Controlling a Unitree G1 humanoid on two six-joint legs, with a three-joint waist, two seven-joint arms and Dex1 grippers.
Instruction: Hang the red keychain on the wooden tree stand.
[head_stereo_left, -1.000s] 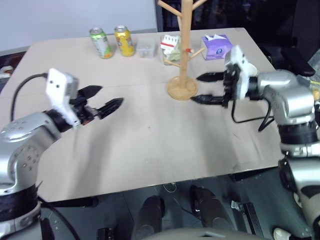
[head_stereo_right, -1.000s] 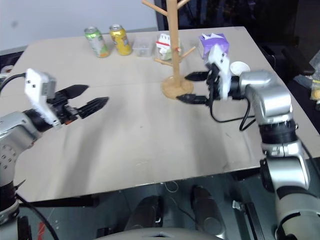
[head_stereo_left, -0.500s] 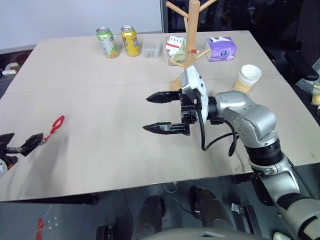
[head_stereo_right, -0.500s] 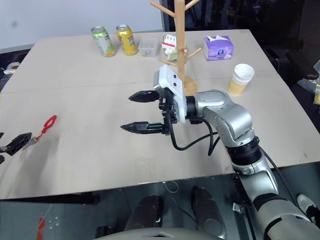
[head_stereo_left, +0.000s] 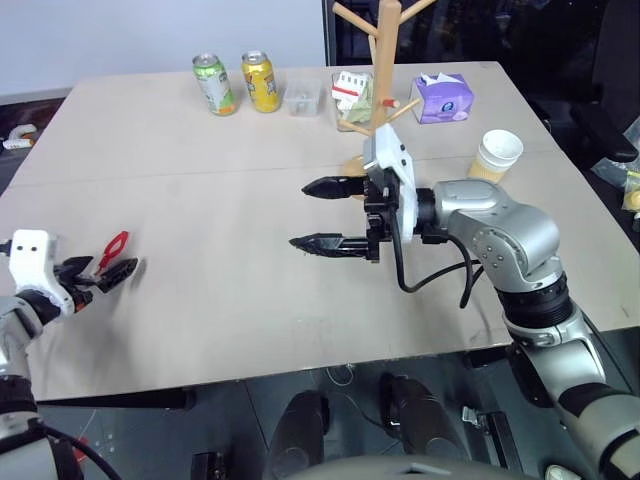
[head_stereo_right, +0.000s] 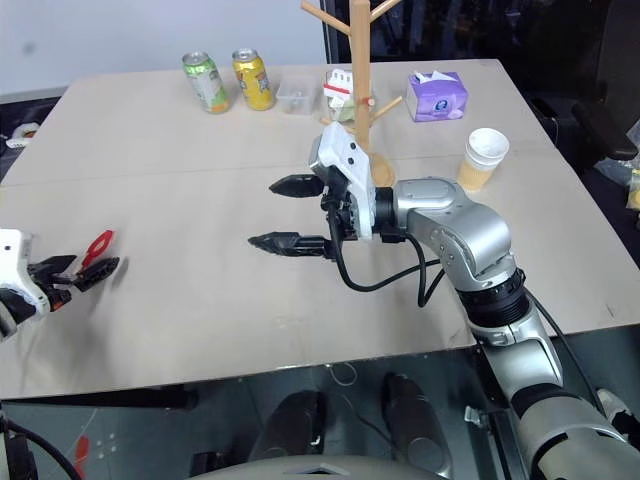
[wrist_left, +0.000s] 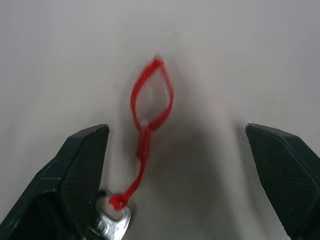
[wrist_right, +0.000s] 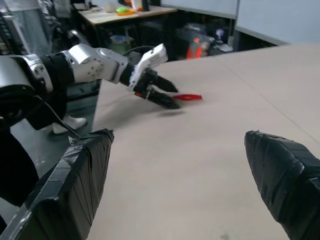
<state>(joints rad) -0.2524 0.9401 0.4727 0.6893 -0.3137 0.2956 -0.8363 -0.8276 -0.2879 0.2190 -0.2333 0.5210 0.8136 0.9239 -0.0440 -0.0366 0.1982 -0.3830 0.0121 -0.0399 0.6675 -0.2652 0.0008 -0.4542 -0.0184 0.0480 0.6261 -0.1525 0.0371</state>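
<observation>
The red keychain (head_stereo_left: 112, 245) is a thin red loop lying flat on the tan table (head_stereo_left: 230, 300) near its left edge. My left gripper (head_stereo_left: 100, 272) is open and low over the table, with the keychain (wrist_left: 150, 100) between its spread fingers (wrist_left: 85, 165), closer to one of them. Nothing is gripped. The wooden tree stand (head_stereo_left: 383, 60) rises at the back middle, its base partly hidden behind my right arm. My right gripper (head_stereo_left: 300, 214) hovers open over mid-table, pointing left, with nothing in it. The right wrist view looks toward the left gripper (wrist_right: 162, 95) and the keychain (wrist_right: 189, 97).
At the back stand a green can (head_stereo_left: 213, 84), a yellow can (head_stereo_left: 260, 80), a small clear container (head_stereo_left: 301, 97), a glass of packets (head_stereo_left: 350, 95) and a purple tissue box (head_stereo_left: 443, 97). A paper cup (head_stereo_left: 497, 155) is behind my right forearm.
The head view has shifted. My left gripper swung out left and down, and its open fingers now flank the keychain. My right gripper moved left from beside the stand to mid-table.
</observation>
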